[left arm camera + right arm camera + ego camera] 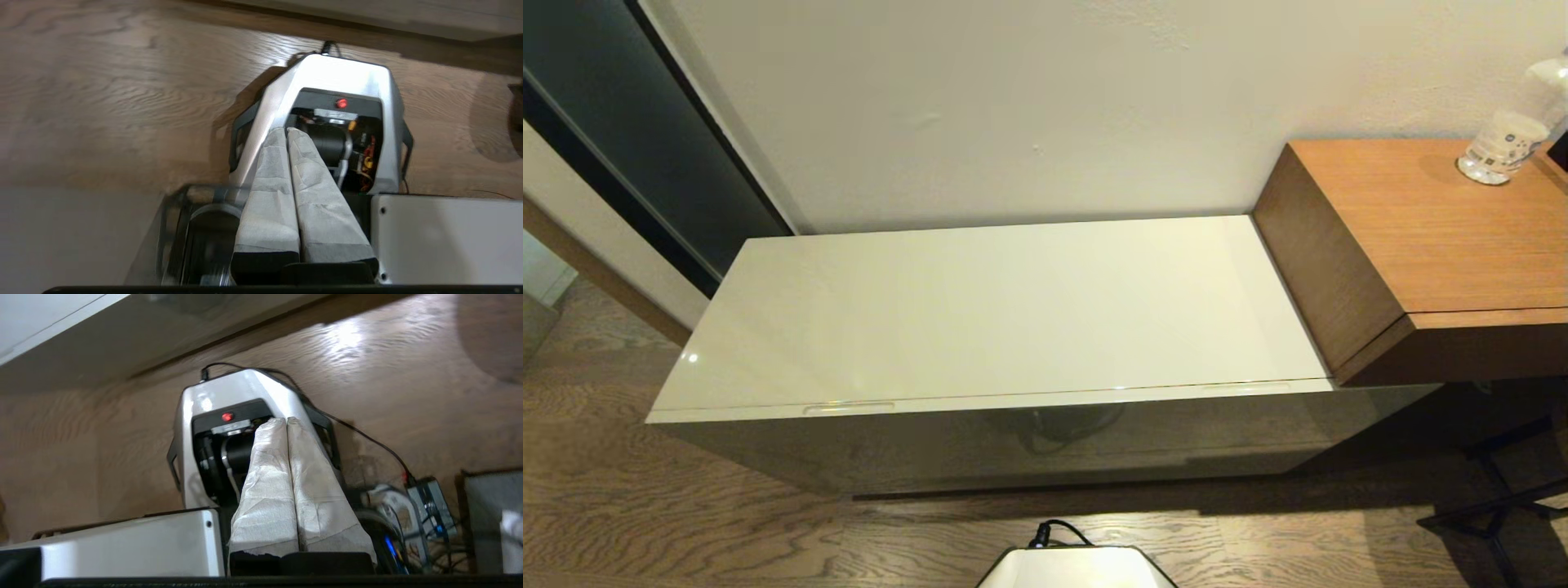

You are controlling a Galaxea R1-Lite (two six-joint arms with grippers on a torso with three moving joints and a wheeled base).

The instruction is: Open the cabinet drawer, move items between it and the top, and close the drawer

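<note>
The long low cream-white cabinet [1045, 441] stands against the wall, its dark glossy face toward me. Its top [980, 310] is a bare cream panel with nothing on it. The drawer [980, 402] is pushed in; only its thin front strip shows, with two oblong cut-outs [848, 407]. Neither arm appears in the head view. My left gripper [287, 131] is shut and empty, hanging over the robot base [327, 81] above the floor. My right gripper [287, 421] is likewise shut and empty, low beside the base, with the cabinet's edge [49, 322] far off.
A taller brown wood-grain desk [1437, 237] abuts the cabinet's right end, with a clear plastic bottle [1511, 131] on it. A dark door frame [645, 139] stands at the left. Black stand legs [1494, 506] rest on the wood floor at the right. Cables and electronics [425, 506] lie beside the base.
</note>
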